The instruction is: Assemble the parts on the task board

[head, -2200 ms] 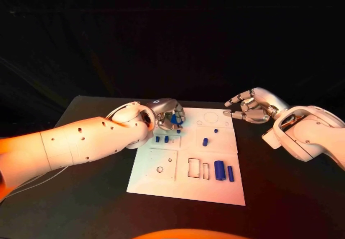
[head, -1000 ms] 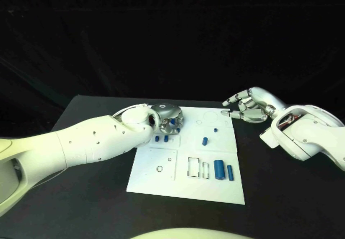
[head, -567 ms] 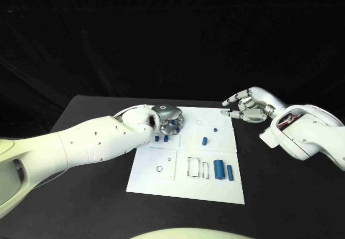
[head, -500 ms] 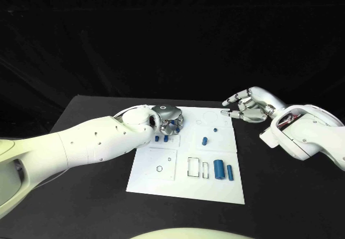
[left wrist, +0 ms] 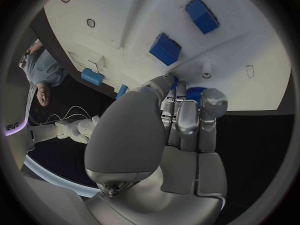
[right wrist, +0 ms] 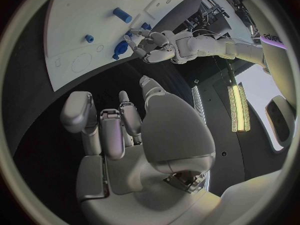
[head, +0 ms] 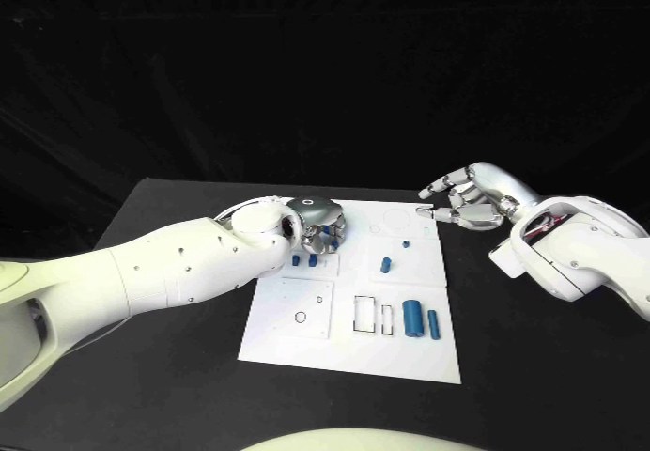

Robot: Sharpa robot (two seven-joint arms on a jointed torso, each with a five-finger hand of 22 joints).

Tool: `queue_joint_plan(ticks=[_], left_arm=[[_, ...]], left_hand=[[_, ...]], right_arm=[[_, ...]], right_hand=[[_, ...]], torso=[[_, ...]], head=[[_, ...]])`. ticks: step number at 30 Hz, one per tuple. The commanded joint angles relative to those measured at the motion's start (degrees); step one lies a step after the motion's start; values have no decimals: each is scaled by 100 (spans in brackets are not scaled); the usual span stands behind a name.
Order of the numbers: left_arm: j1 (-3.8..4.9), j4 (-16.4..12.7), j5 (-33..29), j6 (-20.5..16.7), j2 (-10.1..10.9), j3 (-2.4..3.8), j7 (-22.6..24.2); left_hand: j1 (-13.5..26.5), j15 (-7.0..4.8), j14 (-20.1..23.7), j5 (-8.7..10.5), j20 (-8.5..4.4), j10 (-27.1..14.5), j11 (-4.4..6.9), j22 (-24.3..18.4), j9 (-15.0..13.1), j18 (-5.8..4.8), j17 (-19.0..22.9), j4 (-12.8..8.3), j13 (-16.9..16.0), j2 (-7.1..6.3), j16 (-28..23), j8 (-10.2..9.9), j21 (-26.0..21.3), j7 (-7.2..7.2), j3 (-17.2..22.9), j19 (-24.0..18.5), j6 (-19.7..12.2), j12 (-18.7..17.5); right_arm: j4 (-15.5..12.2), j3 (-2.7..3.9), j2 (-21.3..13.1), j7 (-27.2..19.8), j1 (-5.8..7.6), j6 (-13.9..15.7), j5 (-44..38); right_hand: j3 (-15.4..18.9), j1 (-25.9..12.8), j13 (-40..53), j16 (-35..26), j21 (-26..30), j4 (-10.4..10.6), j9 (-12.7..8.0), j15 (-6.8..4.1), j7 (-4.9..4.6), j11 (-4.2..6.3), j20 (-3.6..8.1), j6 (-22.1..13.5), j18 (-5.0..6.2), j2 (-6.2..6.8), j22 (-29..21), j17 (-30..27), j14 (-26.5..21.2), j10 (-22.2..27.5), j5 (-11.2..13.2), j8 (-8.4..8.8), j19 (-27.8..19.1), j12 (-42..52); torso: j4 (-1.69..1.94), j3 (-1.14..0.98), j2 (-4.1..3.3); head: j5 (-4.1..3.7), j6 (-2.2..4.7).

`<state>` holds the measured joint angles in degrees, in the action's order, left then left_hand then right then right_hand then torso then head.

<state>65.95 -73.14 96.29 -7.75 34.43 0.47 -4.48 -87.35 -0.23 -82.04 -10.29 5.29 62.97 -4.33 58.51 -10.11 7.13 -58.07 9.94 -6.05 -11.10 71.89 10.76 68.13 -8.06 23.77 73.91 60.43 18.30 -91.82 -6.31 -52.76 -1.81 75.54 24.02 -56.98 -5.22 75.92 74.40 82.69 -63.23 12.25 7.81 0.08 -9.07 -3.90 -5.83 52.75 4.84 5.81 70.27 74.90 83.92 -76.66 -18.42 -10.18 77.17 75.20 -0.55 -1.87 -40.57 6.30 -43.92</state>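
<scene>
Head view: a white task board [head: 352,343] lies in the middle of a black counter [head: 177,376]. The left hand [head: 319,225] is down over the board's far left part, fingers curled together around a blue part [left wrist: 195,92] pressed at the board surface. In the left wrist view the blue shows just past the fingertips [left wrist: 212,99], against the board; how it is turned cannot be told. Two small blue blocks [head: 303,262] stand just beside that hand, on its near side, close enough to be brushed. The left hand is the nearer one to this spot. The right hand [head: 469,200] hovers off the board's far right corner, fingers loosely apart and holding nothing. Further parts lie well apart from both hands: a short blue peg [head: 386,264] mid-board, and two blue cylinders [head: 422,319] near the front edge, their long axes running front to back, beside a rectangular slot [head: 365,315].
</scene>
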Motion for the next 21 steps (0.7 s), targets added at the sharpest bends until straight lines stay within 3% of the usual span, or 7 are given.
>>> queue_joint_plan(ticks=[1,3,8,21], left_arm=[[-11,4,-5,165,-17,-6,-32],[-11,2,7,174,-19,-5,-65],[-11,-8,32,141,-20,-5,-82],[-13,-97,-266,-95,38,17,-81]], left_hand=[[-69,-24,-77,129,-17,156,23,160,5,-72,-12,-84,-13,154,60,-15,131,9,134,96,136,-38],[-131,-42,-100,267,-40,263,46,310,4,-99,-21,-174,-25,215,87,-12,248,15,234,167,217,-50],[-169,-72,-152,361,-77,455,80,610,6,-156,-68,-341,-57,250,155,-42,484,28,403,309,325,-90],[13,-60,-170,380,-76,538,67,737,32,-173,-30,-519,-78,185,190,-176,601,7,621,321,377,-295]], right_arm=[[-7,1,1,-13,-3,-23,-35],[-7,1,2,-13,-3,-22,-35],[-5,1,2,-15,-3,-20,-35],[1,1,0,-23,-3,-14,-35]], right_hand=[[40,11,6,-15,21,-5,-9,-47,24,-5,15,-30,93,-56,-2,405,338,35,-28,-32,-13,-18],[40,11,6,-15,21,-5,-9,-47,24,-5,15,-30,93,-56,-2,405,338,35,-28,-32,-13,-18],[40,14,8,-15,21,-4,-9,-47,25,-4,15,-25,93,-60,-1,406,338,32,-30,-35,-11,-16],[39,14,10,-15,23,0,-9,-48,26,-3,16,-18,93,-71,-1,407,339,28,-36,-40,-10,-13]], torso=[[-2,3,3],[-3,4,3],[-1,2,0],[1,1,9]], head=[[0,-1],[-1,-2],[-1,2],[-11,45]])
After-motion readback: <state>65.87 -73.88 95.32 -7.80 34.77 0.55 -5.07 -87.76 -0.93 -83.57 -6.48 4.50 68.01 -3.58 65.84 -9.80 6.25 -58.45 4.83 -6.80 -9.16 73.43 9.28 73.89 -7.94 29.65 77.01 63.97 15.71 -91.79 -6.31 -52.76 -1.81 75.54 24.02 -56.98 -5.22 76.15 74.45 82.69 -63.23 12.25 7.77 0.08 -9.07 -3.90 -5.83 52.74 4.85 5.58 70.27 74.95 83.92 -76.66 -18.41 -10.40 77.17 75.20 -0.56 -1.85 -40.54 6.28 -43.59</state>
